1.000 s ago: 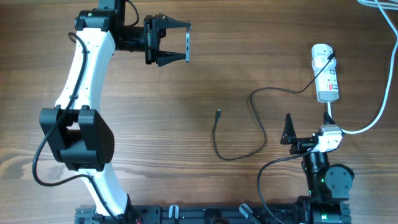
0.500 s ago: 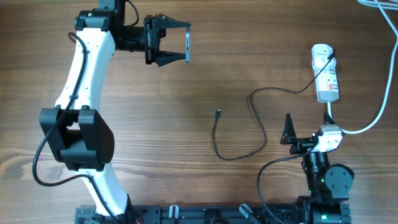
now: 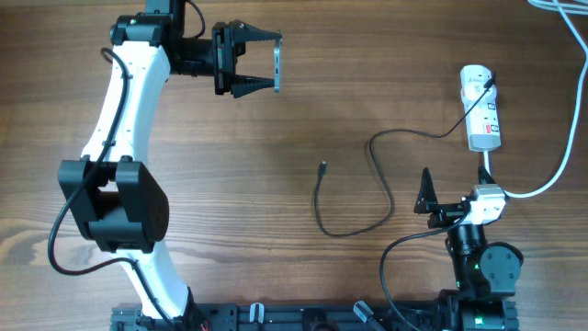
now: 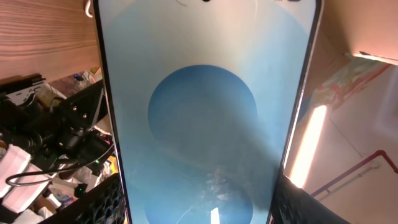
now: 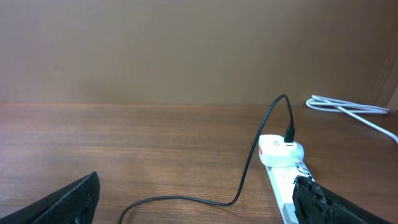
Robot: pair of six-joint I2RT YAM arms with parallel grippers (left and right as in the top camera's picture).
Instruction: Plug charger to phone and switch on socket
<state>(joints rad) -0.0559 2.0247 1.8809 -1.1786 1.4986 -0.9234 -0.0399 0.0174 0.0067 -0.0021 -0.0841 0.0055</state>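
1. Nearest me, the right gripper (image 5: 196,186) is spread wide and empty, well above the table (image 3: 276,276). The socket (image 3: 481,115) sits ahead on its right.
2. The charger (image 3: 386,198) lies slack in a loop mid-table. Its connector tip (image 3: 322,168) is free and well apart from both grippers. The lead is limp, so I judge a careless pinch could flick the tip aside or grab it twisted.
3. The charger's plug is seated at the socket's far end, and the white cord (image 3: 551,179) trails off. A hard tug could drag the strip or unseat the plug. I cannot tell the switch state.
4. Farthest, the left gripper (image 3: 274,64) pinches the phone (image 4: 199,112) by its edges. Pressing the tip in could pivot the phone, and its port is hidden.
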